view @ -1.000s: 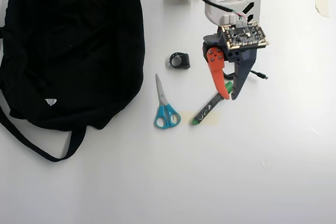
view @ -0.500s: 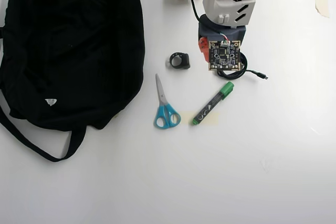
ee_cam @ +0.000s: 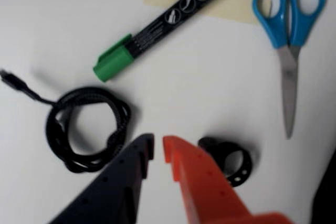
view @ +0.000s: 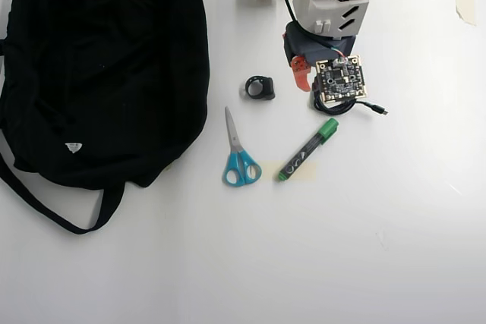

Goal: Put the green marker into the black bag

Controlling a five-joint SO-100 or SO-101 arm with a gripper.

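The green marker (view: 307,150) is lying diagonally on the white worktop (view: 364,248), its lower end resting on a strip of beige tape (view: 292,172), just right of the blue-handled scissors (view: 238,155) and well apart from the black bag (view: 99,66), which is spreading far to the scissors' left; the gripper (ee_cam: 158,149) is hovering short of the marker, touching nothing, its dark and orange fingers nearly closed with only a narrow slit between the tips and nothing held; in the wrist view the marker (ee_cam: 157,24) is sitting beyond those tips, past the coiled black cable (ee_cam: 86,129); white round pictograms and small print are showing on the barrel, too blurred to read; a small white tag (view: 73,147) is showing on the bag, its writing unreadable; the arm is folding back close to its base above the marker's green cap, the wrist circuit board (view: 340,79) facing up, the small black ring-shaped part (view: 260,87) lying between scissors and arm.
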